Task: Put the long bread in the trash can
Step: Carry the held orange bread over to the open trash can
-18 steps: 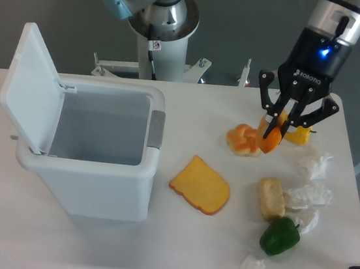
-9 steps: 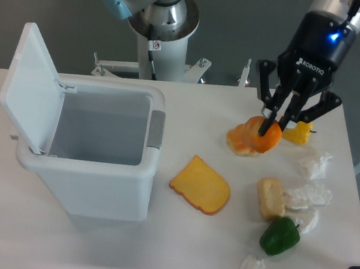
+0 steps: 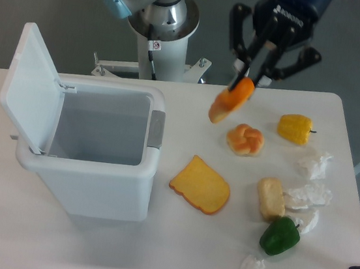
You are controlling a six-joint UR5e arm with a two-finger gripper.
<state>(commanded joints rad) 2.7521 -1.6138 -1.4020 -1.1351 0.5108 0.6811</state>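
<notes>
Lifted long bread [image 3: 230, 101] (hand-held) [image 3: 248, 74].

Glossy long bread [image 3: 231, 101], matt plastic trash can [image 3: 85, 156] – smooth

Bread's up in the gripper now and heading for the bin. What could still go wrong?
The gripper pinches only the top end of the long bread, which hangs tilted below, so it might swing or slip out before reaching the trash can. It also has to clear the bin's near rim; released early, it could hit the rim and land on the table.
</notes>
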